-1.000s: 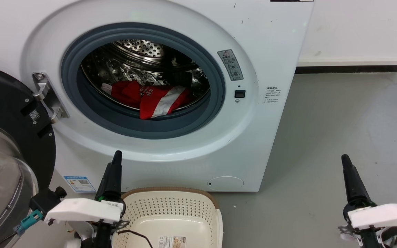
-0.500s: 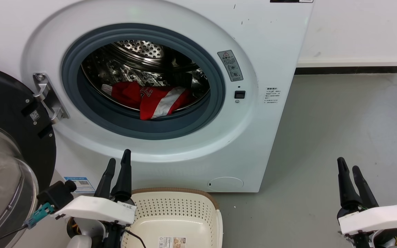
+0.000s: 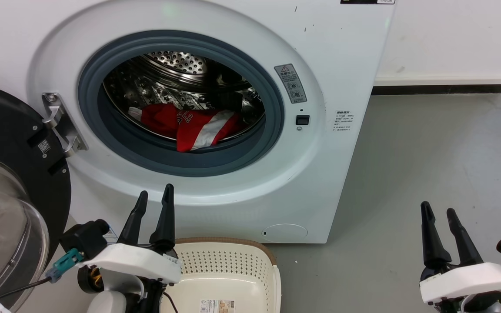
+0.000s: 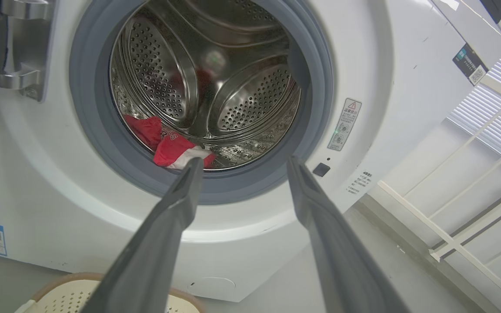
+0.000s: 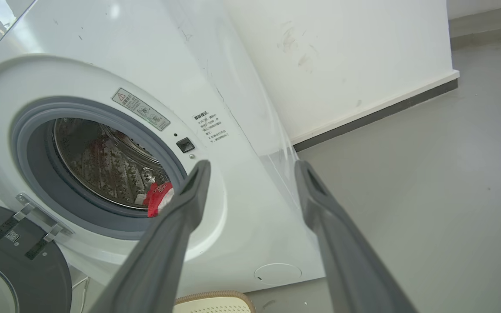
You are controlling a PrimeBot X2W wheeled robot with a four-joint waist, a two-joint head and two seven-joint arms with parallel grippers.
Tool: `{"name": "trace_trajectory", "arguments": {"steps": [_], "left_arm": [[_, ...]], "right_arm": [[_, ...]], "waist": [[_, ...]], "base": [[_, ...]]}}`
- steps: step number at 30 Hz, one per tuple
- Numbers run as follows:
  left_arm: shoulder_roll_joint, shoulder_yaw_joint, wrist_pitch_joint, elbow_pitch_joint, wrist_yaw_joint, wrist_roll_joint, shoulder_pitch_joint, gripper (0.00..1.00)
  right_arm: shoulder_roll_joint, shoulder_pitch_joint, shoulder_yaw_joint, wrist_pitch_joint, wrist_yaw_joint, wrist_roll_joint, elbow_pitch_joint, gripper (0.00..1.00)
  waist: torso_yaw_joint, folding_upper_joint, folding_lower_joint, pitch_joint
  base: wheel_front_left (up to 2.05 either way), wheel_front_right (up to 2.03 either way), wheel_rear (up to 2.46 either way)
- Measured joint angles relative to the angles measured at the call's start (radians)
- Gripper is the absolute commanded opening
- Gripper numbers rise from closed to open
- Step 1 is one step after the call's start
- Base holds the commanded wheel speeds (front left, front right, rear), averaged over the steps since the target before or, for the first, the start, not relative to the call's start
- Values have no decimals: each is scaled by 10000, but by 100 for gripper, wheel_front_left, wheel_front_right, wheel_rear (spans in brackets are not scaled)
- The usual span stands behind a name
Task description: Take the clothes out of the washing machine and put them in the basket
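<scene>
The white washing machine (image 3: 328, 69) stands open, and the red clothes (image 3: 189, 124) with a white stripe lie at the front of its steel drum (image 4: 233, 87). The clothes (image 4: 168, 145) also show low in the drum in the left wrist view, and as a small red patch (image 5: 157, 198) in the right wrist view. The cream basket (image 3: 228, 265) sits on the floor below the porthole. My left gripper (image 3: 155, 198) is open, low in front of the machine, beside the basket's left rim. My right gripper (image 3: 437, 211) is open over the floor to the right.
The black-rimmed glass door (image 3: 11, 182) hangs open at the left, close to my left arm. Grey floor (image 3: 429, 148) stretches right of the machine to a white wall with a dark skirting (image 3: 442, 87). A white railing (image 4: 463, 217) shows at the right in the left wrist view.
Both grippers have stayed open. The left gripper has edged right and up towards the machine; the right one has stayed at about the same height.
</scene>
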Motion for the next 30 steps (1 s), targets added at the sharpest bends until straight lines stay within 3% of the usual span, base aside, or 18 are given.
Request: {"name": "trace_trajectory", "arguments": {"steps": [30], "left_arm": [[378, -240, -738, 320, 558, 3241, -102, 100]], "right_arm": [[-2, 210, -4, -675, 2, -3666, -163, 100]], "waist": [[60, 0, 0, -55]], "base": [[0, 0, 0]]}}
